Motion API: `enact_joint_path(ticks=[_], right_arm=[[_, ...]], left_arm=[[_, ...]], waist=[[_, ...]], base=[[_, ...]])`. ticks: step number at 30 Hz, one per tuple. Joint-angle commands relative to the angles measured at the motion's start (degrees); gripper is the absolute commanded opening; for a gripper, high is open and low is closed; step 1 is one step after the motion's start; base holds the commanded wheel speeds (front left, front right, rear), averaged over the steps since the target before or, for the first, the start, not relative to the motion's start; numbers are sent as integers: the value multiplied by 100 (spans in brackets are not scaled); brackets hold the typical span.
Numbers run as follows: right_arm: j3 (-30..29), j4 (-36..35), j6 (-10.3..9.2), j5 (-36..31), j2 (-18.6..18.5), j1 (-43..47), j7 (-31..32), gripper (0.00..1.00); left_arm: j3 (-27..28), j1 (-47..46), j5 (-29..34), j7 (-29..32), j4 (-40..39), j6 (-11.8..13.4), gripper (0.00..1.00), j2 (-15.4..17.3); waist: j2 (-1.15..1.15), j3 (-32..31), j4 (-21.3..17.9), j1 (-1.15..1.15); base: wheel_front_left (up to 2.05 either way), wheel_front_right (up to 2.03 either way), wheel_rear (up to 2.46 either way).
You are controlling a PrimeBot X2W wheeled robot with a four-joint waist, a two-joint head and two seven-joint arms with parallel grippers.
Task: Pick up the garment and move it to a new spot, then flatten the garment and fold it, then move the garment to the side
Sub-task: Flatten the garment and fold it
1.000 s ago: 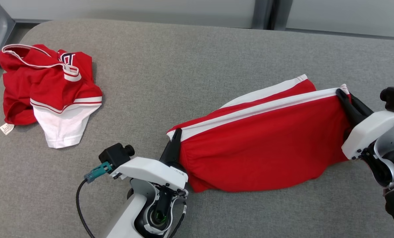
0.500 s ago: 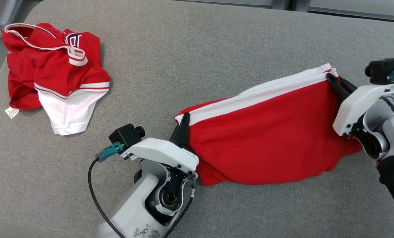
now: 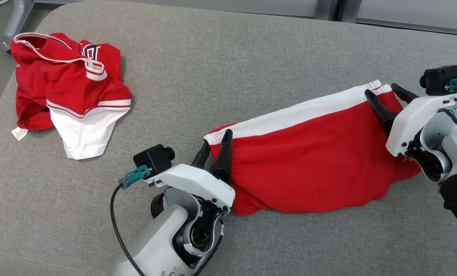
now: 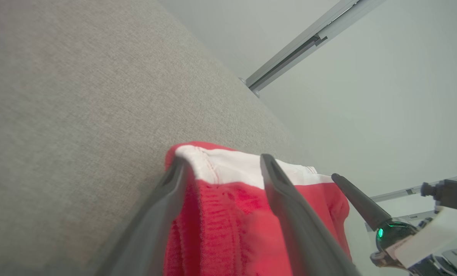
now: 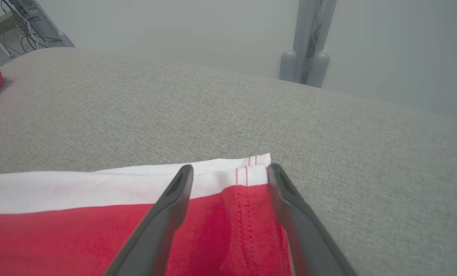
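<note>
Red garment (image 3: 309,168) lies flat, right of centre on the grey cushion (image 3: 213,69), white band along its far edge. Left gripper (image 3: 217,138) and right gripper (image 3: 381,89) straddle its end corners, jaws apart, pinching nothing; that spacing probably serves to lay it taut. Far left sits a crumpled jersey (image 3: 67,92), its lettering (image 3: 90,49) and tag (image 3: 19,133) unreadable.

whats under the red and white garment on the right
The grey cushion shows all round the red garment, so it lies on that. Whatever is directly beneath the cloth is covered.
</note>
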Motion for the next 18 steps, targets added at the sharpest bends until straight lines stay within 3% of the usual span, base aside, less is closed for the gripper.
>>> enact_joint_path(ticks=[1,18], right_arm=[[52,18,-1,100,-82,-40,-50,100],[573,-246,-1,1145,-710,529,-746,100]], left_arm=[[25,70,37,-10,-21,41,100,96],[206,1012,229,4,-1304,415,100,857]], waist=[[0,-35,-23,0],[0,-479,-196,0]], base=[[0,0,0],[0,0,0]])
